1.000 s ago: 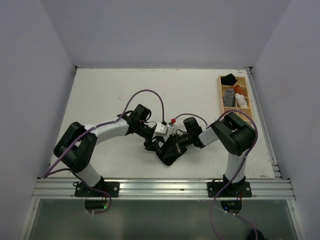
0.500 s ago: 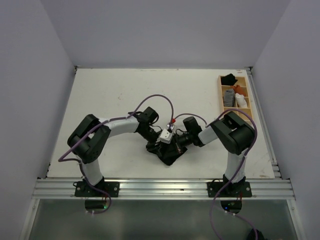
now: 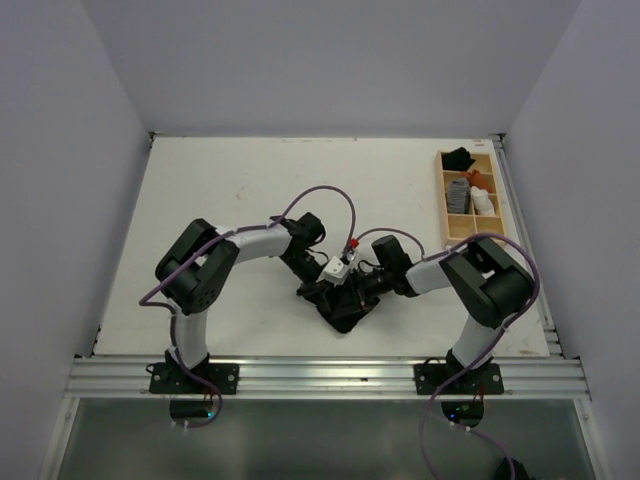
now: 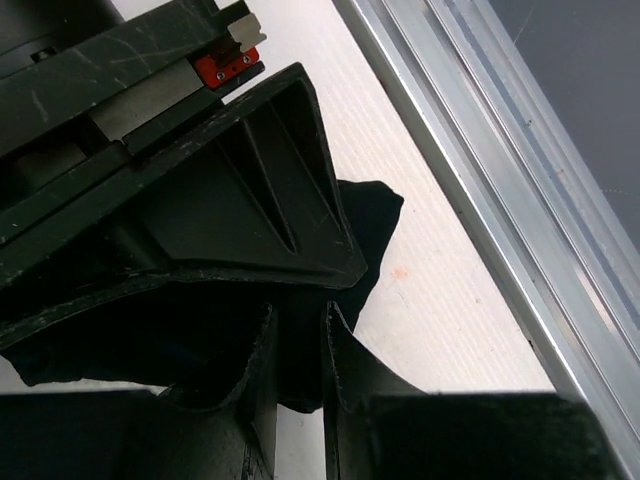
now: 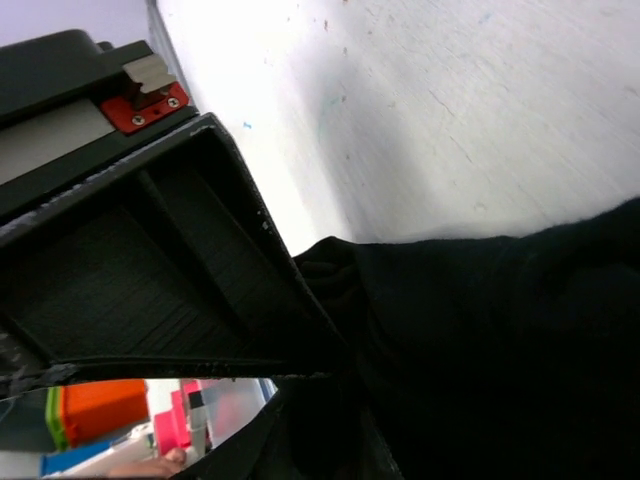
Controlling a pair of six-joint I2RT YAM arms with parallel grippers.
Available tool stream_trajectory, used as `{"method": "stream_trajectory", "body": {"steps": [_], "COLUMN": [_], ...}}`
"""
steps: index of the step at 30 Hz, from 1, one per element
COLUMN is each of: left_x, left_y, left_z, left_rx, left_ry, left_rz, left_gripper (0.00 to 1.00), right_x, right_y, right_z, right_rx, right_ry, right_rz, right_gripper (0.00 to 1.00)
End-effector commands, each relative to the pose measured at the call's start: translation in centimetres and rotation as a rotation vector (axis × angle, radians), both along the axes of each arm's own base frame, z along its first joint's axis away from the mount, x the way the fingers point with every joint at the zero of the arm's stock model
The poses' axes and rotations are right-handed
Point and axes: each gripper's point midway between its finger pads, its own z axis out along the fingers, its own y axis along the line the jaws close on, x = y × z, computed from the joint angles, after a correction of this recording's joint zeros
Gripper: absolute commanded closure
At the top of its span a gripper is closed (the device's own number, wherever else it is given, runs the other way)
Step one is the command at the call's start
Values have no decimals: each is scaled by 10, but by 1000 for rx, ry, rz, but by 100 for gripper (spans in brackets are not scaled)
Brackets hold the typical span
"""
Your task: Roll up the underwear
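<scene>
We see the top view lit brightly and evenly from overhead. The white table [image 3: 230,190] reads pale and clean, with only short, soft shadows and no hard glare. The underwear [image 3: 345,308] is a flat black patch there, its folds lost. In the left wrist view the tabletop is bright, the aluminium rail [image 4: 520,170] has a mild sheen, and the near fingers [image 4: 350,395] are dark and slightly soft. In the right wrist view the tabletop washes out towards white at the upper left. The black housing [image 5: 150,260] by the lens is underexposed, and the coloured shapes [image 5: 95,415] at the bottom are blurred.
</scene>
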Motion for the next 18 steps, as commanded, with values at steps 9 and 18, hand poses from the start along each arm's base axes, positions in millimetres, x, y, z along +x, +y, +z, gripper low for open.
{"method": "stream_trajectory", "body": {"steps": [9, 18], "left_x": [-21, -20], "left_y": [-9, -18], "left_z": [-10, -15], "left_rx": [65, 114], "left_ry": [78, 74], "left_rz": [-92, -101], "left_gripper": [93, 95], "right_x": [29, 35], "right_y": [-34, -98], "right_z": [5, 14], "right_rx": [-267, -597], "right_ry": [-232, -249], "right_rz": [-213, -498], "right_gripper": [52, 48]}}
